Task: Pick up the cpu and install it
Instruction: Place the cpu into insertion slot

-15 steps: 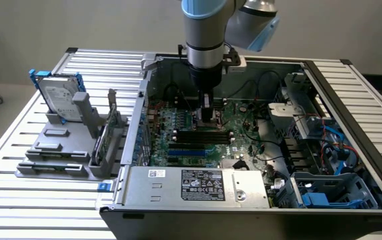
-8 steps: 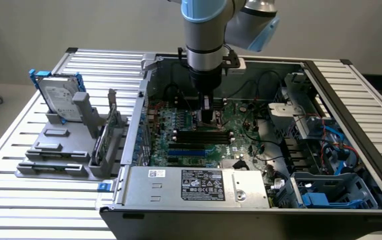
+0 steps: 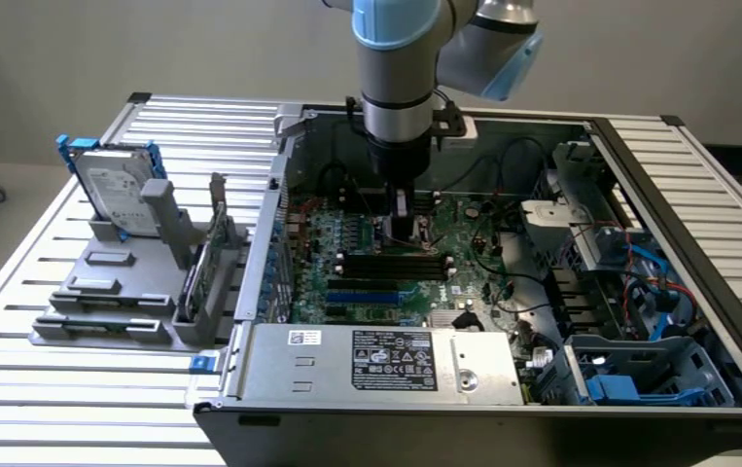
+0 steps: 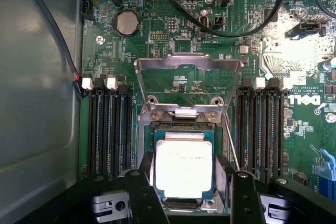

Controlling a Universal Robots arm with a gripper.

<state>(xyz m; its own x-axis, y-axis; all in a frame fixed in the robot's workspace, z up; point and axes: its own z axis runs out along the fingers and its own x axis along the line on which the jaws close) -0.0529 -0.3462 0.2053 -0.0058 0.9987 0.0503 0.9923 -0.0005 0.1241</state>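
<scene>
Pincer [image 3: 404, 226]: down inside the case [image 3: 265, 263], low over the green board [image 3: 468, 277] — spread wide, its two black fingers [image 4: 140, 195] sit against two opposite sides of the cpu [image 4: 184, 167], so it looks to be holding it
Cpu: flat, shiny side up, right between the fingers
Socket [image 4: 181, 126]: straight under the cpu; I cannot tell if the cpu sits in it or hangs just above
Lid [image 4: 189, 62]: tipped up past the cpu's far edge, not over it
What counts: the cpu lies straight down from the pincer, not off to a side — it is nearly square, and its edges run the same way as the socket's edges
Arm: just one, right above the socket
</scene>
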